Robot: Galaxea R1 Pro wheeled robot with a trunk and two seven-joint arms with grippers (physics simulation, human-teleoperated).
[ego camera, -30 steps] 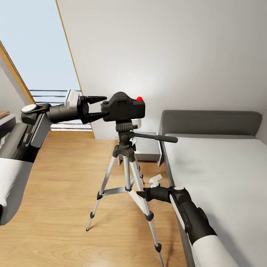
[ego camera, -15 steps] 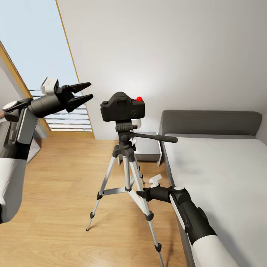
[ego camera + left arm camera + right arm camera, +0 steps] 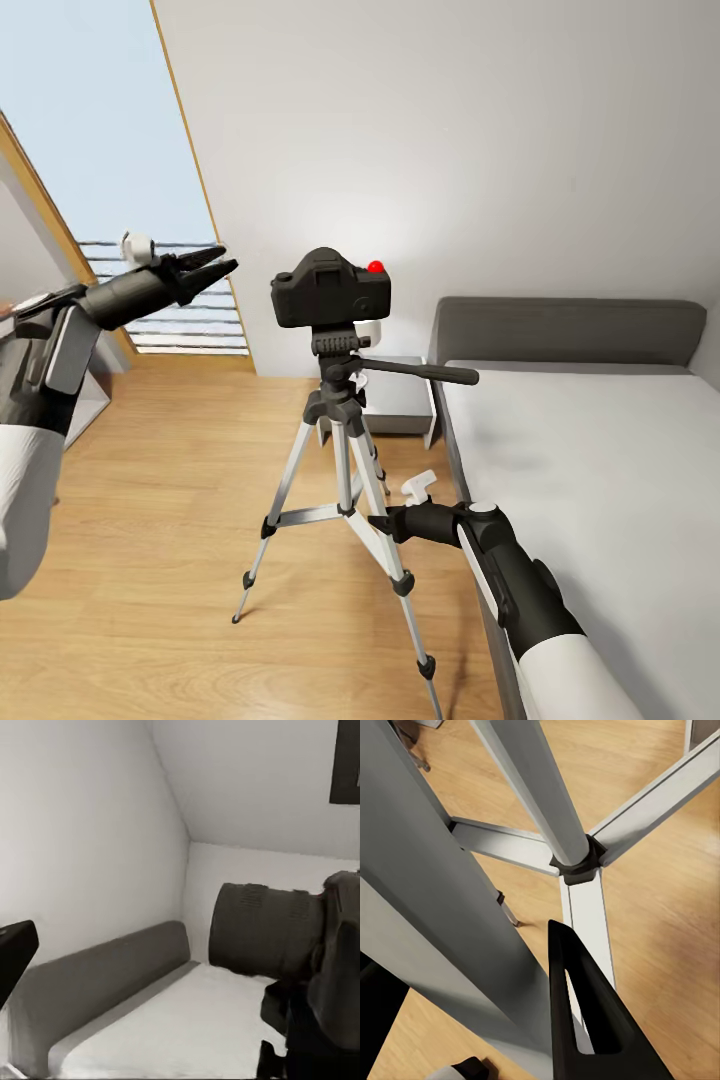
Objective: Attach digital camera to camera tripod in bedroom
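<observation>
The digital camera (image 3: 331,288) sits on the camera tripod (image 3: 342,440) head beside the bed (image 3: 590,440). Our left gripper (image 3: 218,268), jaws slightly apart and empty, hangs clear. Our right gripper (image 3: 380,522) clamps a tripod leg; we should release it gently.

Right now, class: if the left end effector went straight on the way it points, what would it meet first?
Probably the digital camera on the camera tripod. The left end effector, empty, points toward it across a gap. The left wrist view shows its lens off-centre, so a near miss is possible.
</observation>
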